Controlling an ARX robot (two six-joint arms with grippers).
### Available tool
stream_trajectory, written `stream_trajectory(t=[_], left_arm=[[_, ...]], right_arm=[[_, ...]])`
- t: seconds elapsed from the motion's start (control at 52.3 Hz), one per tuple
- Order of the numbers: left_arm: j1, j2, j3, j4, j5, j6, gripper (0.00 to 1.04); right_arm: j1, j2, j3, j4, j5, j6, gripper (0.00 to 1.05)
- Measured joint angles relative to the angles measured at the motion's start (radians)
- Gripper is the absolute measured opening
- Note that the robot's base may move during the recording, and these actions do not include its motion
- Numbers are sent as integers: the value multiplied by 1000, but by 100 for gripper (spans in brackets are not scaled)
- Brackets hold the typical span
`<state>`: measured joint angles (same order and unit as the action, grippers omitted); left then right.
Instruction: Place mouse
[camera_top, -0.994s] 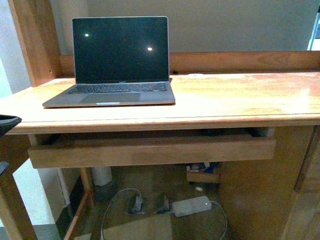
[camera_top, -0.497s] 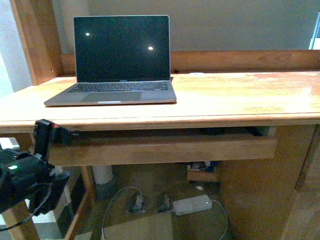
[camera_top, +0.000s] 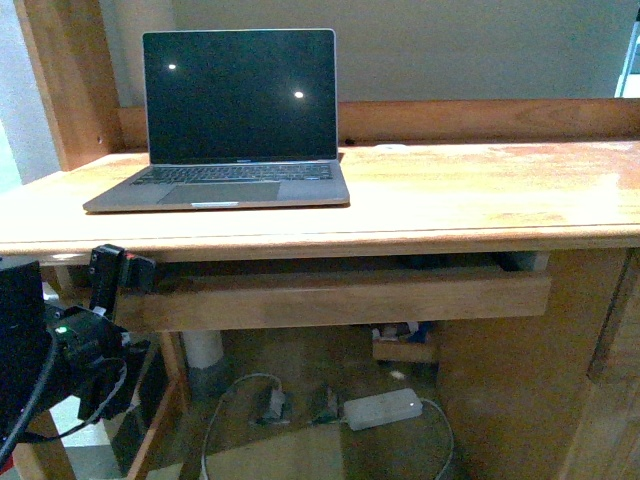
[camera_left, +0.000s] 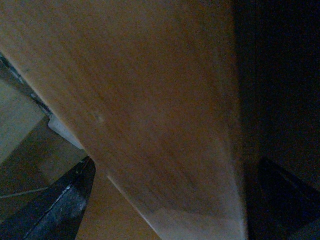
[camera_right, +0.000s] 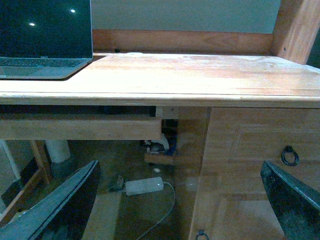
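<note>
**Mouse not to be made out; left gripper at the drawer front**

Mouse: none of the three views shows it clearly. A few dark shapes sit in the shadowed gap between the desk (camera_top: 480, 195) top and the drawer front (camera_top: 340, 298), towards its right end, but they are too dim to name.

The left gripper (camera_top: 122, 274) is raised to the left end of the drawer front, just under the edge of the desk top. In the left wrist view a pale wooden board fills the space between its two dark fingers (camera_left: 65, 205), which stand wide apart. Whether either finger touches the wood cannot be told.

The right gripper (camera_right: 180, 172) is also spread wide, with nothing between its fingers. Its camera looks at the desk from in front, towards the cabinet door with a dark ring handle (camera_right: 288, 155).

On the desk top, at its left, a grey laptop (camera_top: 235, 120) stands open with a dark screen. Below the desk, on the floor, a white power brick (camera_top: 382, 408) lies with its cable (camera_top: 440, 440) curling away.
</note>
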<state>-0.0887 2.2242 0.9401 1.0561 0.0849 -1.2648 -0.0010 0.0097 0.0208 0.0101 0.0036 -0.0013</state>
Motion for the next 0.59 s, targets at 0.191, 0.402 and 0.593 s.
stream_trajectory(t=[0.191,0.402,0.593], left_arm=[[11,48,56,-26,9,-21,98],[5,82,92,-50,8,-32,98],[-4,63,112,-103,-15,-39,76]], right_arm=[[0,0,0,0,0,0,98],[0,0,0,0,0,0,98],[0,0,0,0,0,0,98]])
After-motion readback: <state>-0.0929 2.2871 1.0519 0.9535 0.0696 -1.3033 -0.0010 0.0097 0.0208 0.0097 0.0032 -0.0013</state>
